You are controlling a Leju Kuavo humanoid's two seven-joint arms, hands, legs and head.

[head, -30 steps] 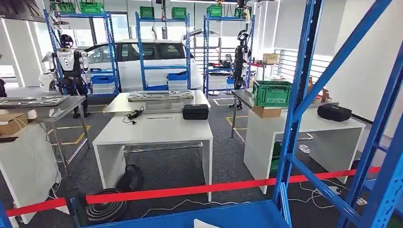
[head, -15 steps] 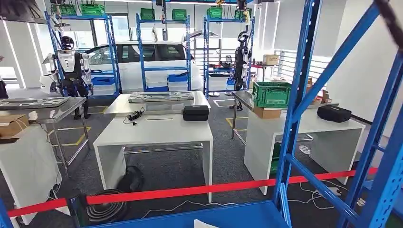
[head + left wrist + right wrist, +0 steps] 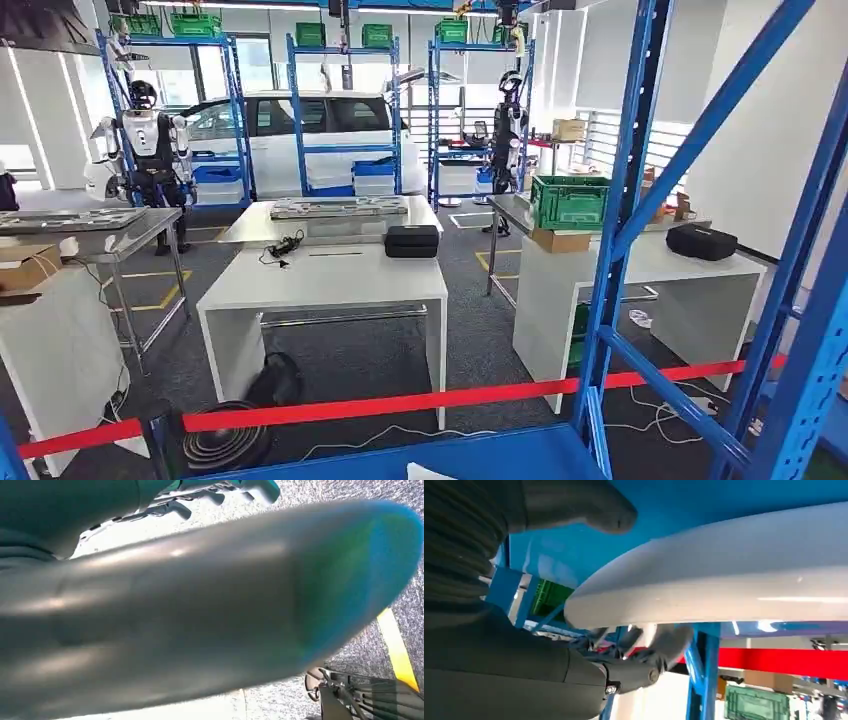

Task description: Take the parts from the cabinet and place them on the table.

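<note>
1. Head view. I look through the blue frame of the cabinet (image 3: 625, 190); its blue shelf (image 3: 440, 458) runs along the bottom edge, and a small white corner (image 3: 430, 472) of something shows on that shelf. I cannot tell from here what it is. A red barrier tape (image 3: 400, 402) stretches across just beyond the shelf.

2. Beyond the tape stands a white desk (image 3: 325, 275) carrying a black case (image 3: 411, 240) and a tangle of black cable (image 3: 283, 243). A second white desk (image 3: 640, 262) to the right carries a green crate (image 3: 569, 201) on a cardboard box and a black bag (image 3: 702, 241). A white car (image 3: 300, 125) and two standing humanoid robots are at the back, among blue racks.

3. Right wrist view. The right hand (image 3: 624, 650) is at a white curved part (image 3: 724, 590), close above the blue shelf surface. The thumb lies on one side of the part and the dark fingers (image 3: 659, 647) curl round the other, so I read this hand as gripping the part.

4. Left wrist view. A broad, smooth grey surface (image 3: 200, 615), strongly blurred, lies directly in front of the camera. The fingers of the left hand (image 3: 210, 495) show beyond its edge, above grey carpet. I cannot tell whether this hand grips the surface or merely lies near it.
</note>
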